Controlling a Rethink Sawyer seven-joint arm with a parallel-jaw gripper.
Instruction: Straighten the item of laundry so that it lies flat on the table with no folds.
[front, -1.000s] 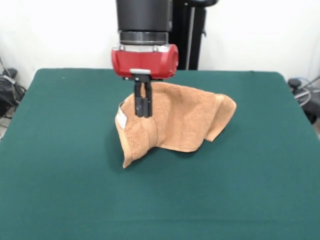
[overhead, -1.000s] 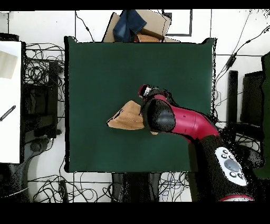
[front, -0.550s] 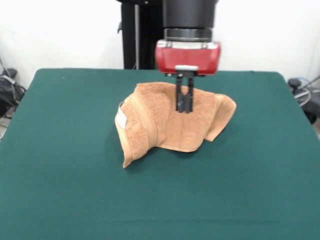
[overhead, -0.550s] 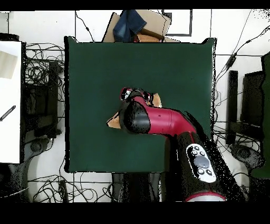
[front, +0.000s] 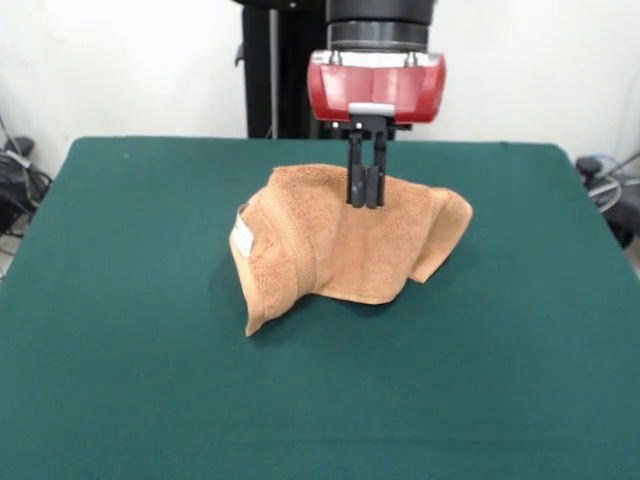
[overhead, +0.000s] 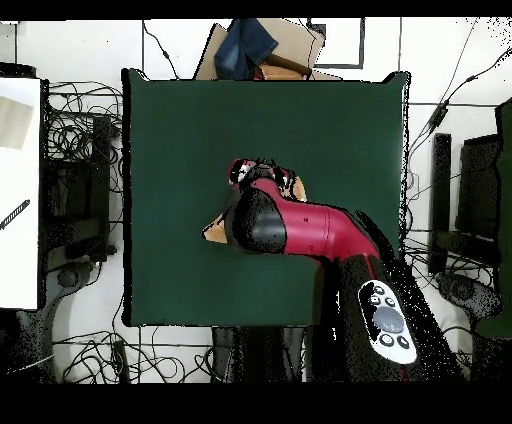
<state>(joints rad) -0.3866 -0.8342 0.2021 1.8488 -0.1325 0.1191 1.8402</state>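
We saw the gripper (front: 366, 200) with fingers together, holding nothing, at the rumpled orange-tan towel's (front: 340, 245) upper edge; the towel lay bunched mid-table (front: 120, 380), white label (front: 242, 238) showing.

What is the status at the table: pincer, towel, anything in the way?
Pincer shut, empty, over the towel's top fold. Towel crumpled and folded mid-table, not flat. Nothing else on the cloth's way.
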